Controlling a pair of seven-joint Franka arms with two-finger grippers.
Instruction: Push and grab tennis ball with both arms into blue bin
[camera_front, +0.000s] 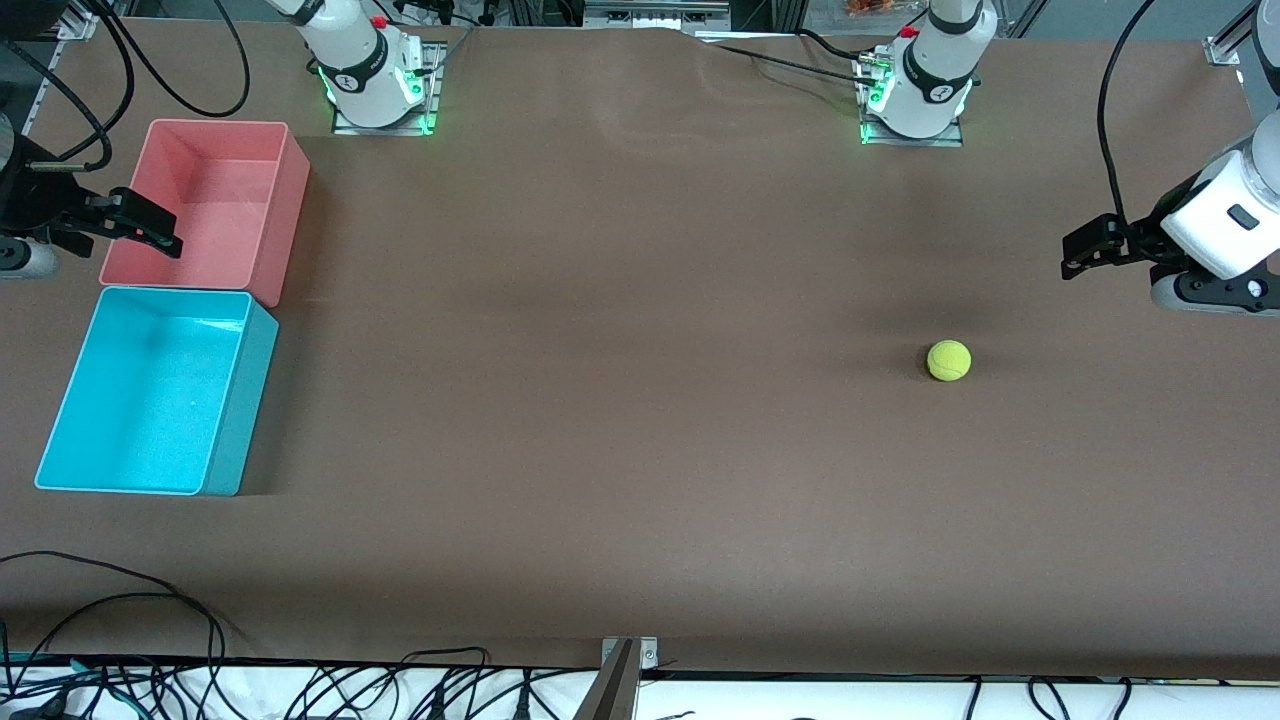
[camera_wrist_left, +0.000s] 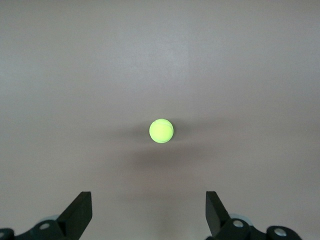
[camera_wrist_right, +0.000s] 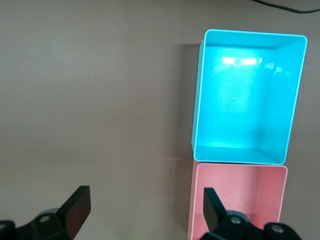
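Observation:
The tennis ball (camera_front: 948, 360) lies on the brown table toward the left arm's end. It also shows in the left wrist view (camera_wrist_left: 161, 131), alone on the bare table. My left gripper (camera_front: 1078, 252) is open and empty, up in the air above the table, apart from the ball; its own view shows it too (camera_wrist_left: 148, 212). The blue bin (camera_front: 150, 390) stands empty at the right arm's end and shows in the right wrist view (camera_wrist_right: 247, 95). My right gripper (camera_front: 160, 232) is open and empty, over the pink bin's edge; its own view shows it too (camera_wrist_right: 145, 212).
A pink bin (camera_front: 215, 200), empty, stands against the blue bin, farther from the front camera; it also shows in the right wrist view (camera_wrist_right: 240, 200). Cables lie along the table's near edge (camera_front: 300, 680). The arm bases (camera_front: 375, 80) (camera_front: 915, 90) stand at the back edge.

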